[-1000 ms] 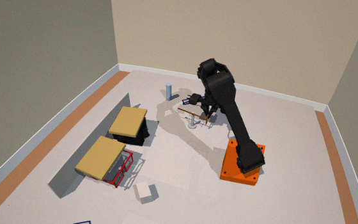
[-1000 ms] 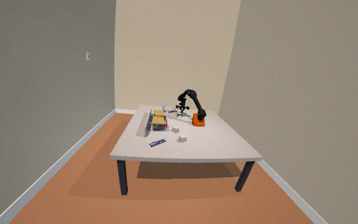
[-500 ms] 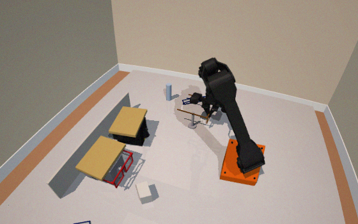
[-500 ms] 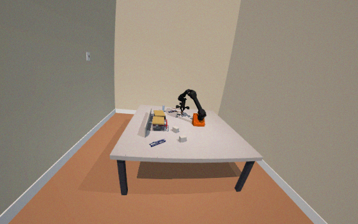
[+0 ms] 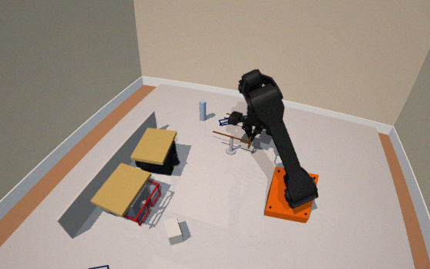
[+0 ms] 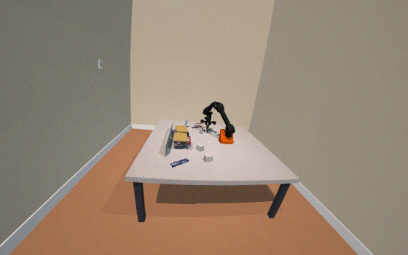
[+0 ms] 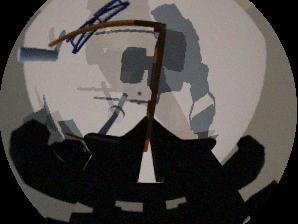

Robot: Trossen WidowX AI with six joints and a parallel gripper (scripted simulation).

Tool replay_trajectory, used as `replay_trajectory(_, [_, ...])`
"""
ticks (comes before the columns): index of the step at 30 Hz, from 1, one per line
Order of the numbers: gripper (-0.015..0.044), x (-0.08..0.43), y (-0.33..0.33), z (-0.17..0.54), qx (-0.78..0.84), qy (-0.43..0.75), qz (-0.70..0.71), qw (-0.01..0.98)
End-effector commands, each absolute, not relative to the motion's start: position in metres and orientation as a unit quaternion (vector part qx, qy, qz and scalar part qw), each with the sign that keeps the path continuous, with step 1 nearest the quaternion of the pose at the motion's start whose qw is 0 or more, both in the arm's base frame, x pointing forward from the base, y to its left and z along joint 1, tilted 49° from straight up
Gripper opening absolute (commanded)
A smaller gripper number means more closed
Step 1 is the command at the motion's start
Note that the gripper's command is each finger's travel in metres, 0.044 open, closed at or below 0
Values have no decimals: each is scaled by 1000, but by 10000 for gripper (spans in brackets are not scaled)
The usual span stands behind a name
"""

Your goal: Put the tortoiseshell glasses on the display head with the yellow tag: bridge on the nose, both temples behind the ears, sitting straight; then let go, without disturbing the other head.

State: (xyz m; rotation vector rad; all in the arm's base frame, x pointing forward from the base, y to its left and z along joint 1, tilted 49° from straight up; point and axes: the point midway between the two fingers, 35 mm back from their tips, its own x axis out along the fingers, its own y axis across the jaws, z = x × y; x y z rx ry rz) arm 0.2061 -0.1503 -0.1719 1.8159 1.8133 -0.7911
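My gripper [image 5: 249, 137] [image 7: 148, 119] is shut on the tortoiseshell glasses [image 5: 226, 135] [image 7: 158, 65]. It holds them by the front frame above the table, near a small grey stand [image 5: 231, 151]. One temple reaches out to the left in the top view, over the stand. Two display heads sit mostly hidden under tan boards. The far one [image 5: 170, 166] looks black under its board [image 5: 154, 146]. The near one [image 5: 137, 204] is grey under its board [image 5: 121, 188], with red glasses [image 5: 153, 198] at its front. I cannot make out a yellow tag on either.
A grey upright panel [image 5: 110, 173] runs behind the heads. A light blue cylinder [image 5: 203, 111] stands at the back. White blocks [image 6: 199, 147] [image 6: 208, 158] and blue glasses [image 6: 179, 161] lie toward the table's near edge. Another blue pair lies behind the gripper. The orange base [image 5: 277, 196] is at right.
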Motion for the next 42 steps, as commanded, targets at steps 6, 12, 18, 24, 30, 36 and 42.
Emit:
replay_trajectory(6, [0, 206, -148, -169, 657, 659, -287, 228])
replay_trajectory(12, [0, 207, -155, -160, 656, 659, -288, 229])
replay_trajectory(18, [0, 209, -184, -127, 656, 659, -288, 228])
replay_trajectory(24, [0, 210, -186, -121, 655, 661, -284, 233])
replay_trajectory(30, [0, 223, -173, -99, 639, 676, -245, 275])
replay_trajectory(36, [0, 235, -153, -72, 616, 692, -194, 324])
replay_trajectory(42, [0, 245, -132, -47, 589, 704, -141, 370])
